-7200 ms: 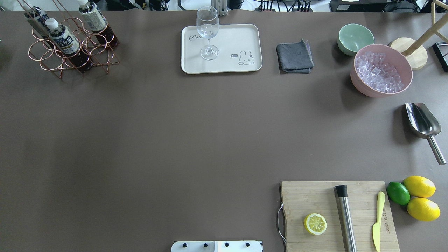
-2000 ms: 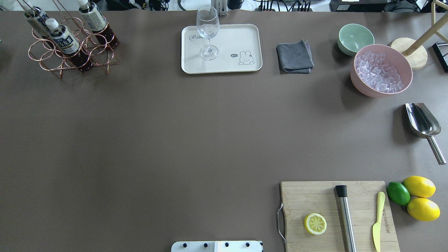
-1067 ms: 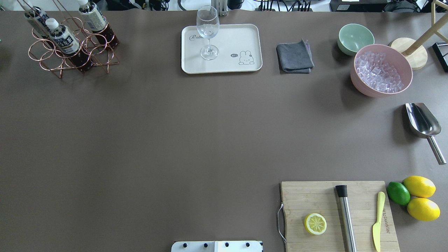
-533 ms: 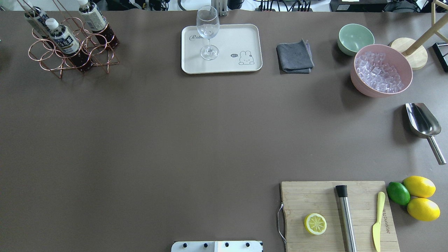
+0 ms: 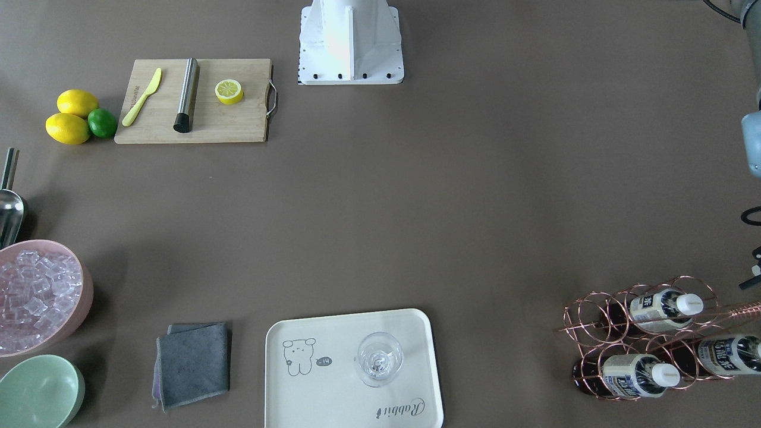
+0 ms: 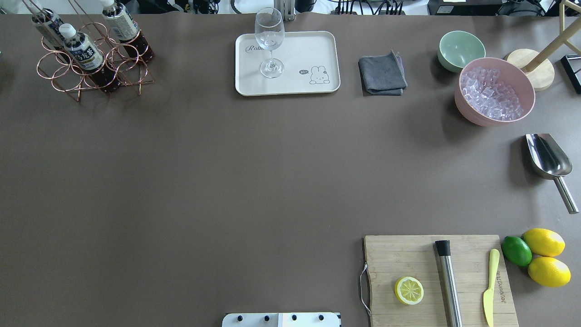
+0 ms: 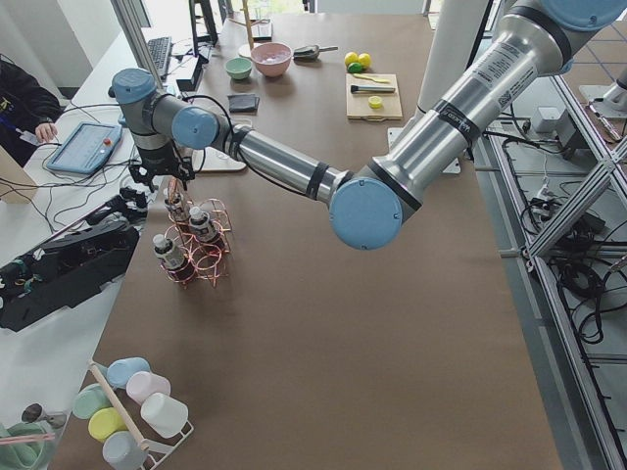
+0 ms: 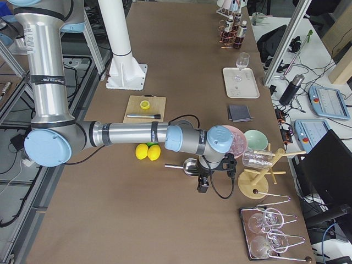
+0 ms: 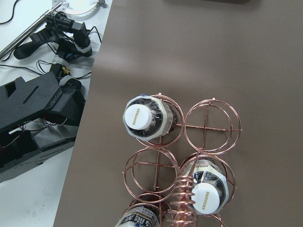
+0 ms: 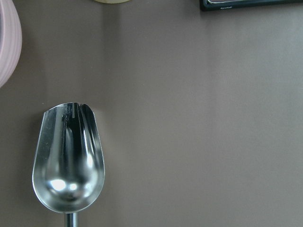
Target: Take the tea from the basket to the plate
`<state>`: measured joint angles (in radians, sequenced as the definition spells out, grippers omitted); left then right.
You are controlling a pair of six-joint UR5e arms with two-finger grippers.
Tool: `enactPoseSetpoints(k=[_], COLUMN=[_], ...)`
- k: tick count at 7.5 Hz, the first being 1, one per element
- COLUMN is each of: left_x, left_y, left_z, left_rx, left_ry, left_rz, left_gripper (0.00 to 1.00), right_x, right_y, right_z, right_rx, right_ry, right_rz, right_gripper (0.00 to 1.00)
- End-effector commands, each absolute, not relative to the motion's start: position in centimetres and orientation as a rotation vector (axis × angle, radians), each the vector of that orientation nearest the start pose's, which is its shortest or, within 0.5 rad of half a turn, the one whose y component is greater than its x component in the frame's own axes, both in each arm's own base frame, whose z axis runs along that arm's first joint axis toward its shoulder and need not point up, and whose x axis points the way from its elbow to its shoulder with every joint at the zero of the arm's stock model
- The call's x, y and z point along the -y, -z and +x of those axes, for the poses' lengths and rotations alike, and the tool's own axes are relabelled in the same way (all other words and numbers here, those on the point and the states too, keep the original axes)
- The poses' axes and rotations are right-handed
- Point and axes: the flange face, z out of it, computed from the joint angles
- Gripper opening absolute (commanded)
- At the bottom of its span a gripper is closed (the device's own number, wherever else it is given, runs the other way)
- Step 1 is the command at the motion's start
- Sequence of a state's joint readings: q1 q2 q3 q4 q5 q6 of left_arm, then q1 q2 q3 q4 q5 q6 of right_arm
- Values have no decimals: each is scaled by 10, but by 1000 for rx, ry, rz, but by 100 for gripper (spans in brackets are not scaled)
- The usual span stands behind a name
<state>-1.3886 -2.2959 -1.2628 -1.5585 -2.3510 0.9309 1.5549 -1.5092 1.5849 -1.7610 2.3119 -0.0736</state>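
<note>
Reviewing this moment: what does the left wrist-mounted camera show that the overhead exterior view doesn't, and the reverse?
Only the left wrist view: a straight-down look into the basket, showing empty rings with crossed wires, a white cap printed SUNTORY, and black equipment off the table edge.
Only the overhead: the plate with a stemmed glass on it, grey cloth, mint bowl, pink bowl, scoop and cutting board.
Both: the basket holding three tea bottles.

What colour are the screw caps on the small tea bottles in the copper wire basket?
White. The screw caps show best in the left wrist view.
</note>
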Motion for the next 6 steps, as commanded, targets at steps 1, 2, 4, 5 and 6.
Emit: enactPoseSetpoints(k=[1,2,4,5,6], left_x=[758,757,751,748,732], left_y=[-353,-352,-347,-337,-315], left_z=[76,74,71,59,53], left_rx=[-607,-607,-602,-593,-593], left_ry=[-1232,-1232,-1234,-1226,-1221], left_rz=[688,692,708,726,722], left_gripper=[28,7,0,0,0], right_x=[507,507,507,507,507], right_y=[-643,-643,-642,-641,-644], right_z=[58,58,58,59,58], right_rx=[746,748,749,749,749], right_ry=[42,41,41,42,41], right_rz=[-90,-91,-89,-87,-92], right_gripper=[100,100,100,100,100])
